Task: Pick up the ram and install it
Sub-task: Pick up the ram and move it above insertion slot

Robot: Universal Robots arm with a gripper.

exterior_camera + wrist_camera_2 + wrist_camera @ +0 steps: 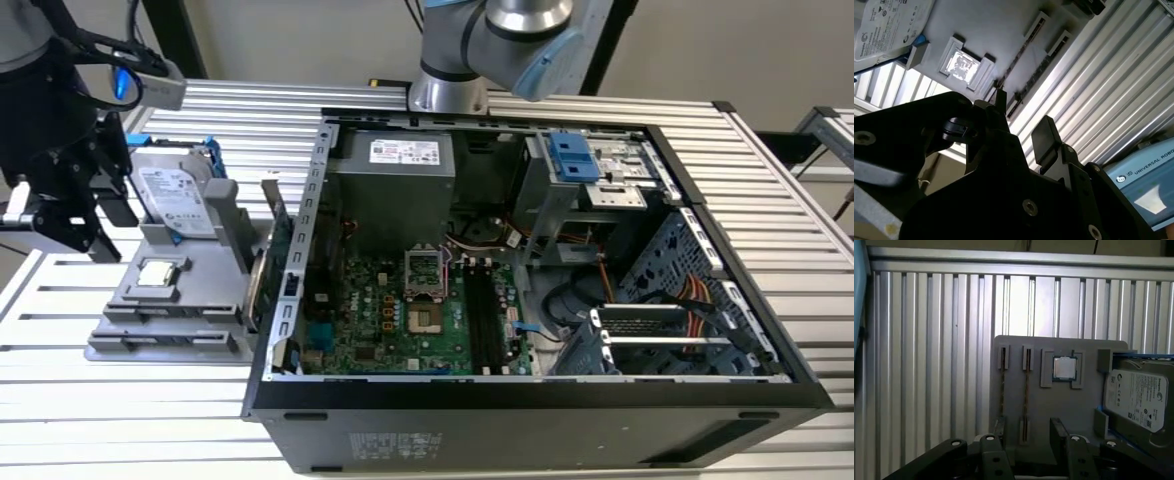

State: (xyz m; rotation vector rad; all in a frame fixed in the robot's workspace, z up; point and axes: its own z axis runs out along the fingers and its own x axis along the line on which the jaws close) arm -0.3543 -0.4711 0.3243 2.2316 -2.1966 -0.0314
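At the exterior view's far left the gripper (74, 235) hangs raised, just left of a gray tray (127, 345) on the slatted table (80, 400). In the first wrist view its fingers (1000, 427) are spread apart and hold nothing. They are above the tray's near edge.

The ram (1026, 395) stands on edge in a slot of the tray, in line with the gap between the fingers and not touched by them. A second stick (1002, 390) sits in the slot just beside it, on the side away from the chip (1064, 368). The chip lies flat in its own pocket next to the ram. Beyond it a drive (1139, 400) in a blue frame leans at the tray's far end.

Right of the tray in the exterior view, a green card (258, 280) stands on edge, close against the left wall of the open case (534, 425).

Inside the case the board (374, 320) lies flat. Long dark slots (483, 325) run near to far along it, right of the socket (424, 275). A gray box (394, 190) fills the far left corner, and a blue latch (571, 160) sits at the far right. Bundled cables (681, 295) run along the right side.

Behind the case stands the arm's base (447, 90).
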